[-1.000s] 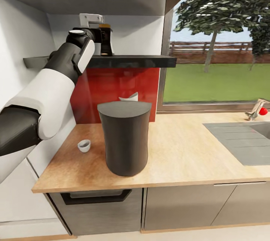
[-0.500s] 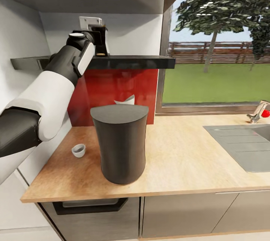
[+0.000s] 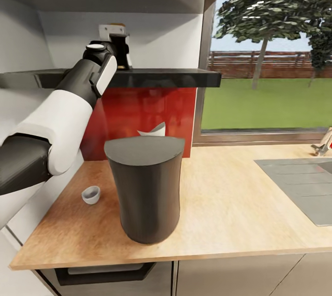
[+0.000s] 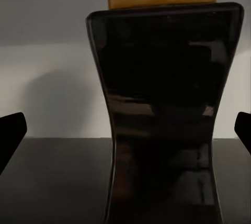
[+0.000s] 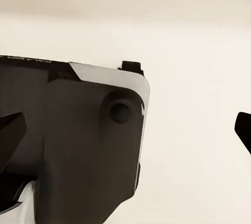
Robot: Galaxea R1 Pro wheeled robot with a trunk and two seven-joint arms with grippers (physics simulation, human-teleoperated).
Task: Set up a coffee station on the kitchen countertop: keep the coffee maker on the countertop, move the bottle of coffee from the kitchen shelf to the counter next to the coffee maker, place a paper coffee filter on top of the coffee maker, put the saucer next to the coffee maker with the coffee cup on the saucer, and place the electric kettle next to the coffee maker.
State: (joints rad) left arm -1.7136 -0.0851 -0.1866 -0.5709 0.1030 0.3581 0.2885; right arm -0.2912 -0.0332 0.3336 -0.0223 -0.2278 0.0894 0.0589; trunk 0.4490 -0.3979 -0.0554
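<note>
Cup (image 3: 91, 194) left of coffee maker (image 3: 144, 188) on countertop (image 3: 221, 204).

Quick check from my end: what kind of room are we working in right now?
A home kitchen, by the look of it: a pale wood-look countertop with an inset grey sink, a tall dark grey coffee maker standing on it, and a dark kitchen shelf against a red panel.

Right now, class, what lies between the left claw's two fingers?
The coffee bottle, standing on the shelf between the open fingers, in the left wrist view.
</note>
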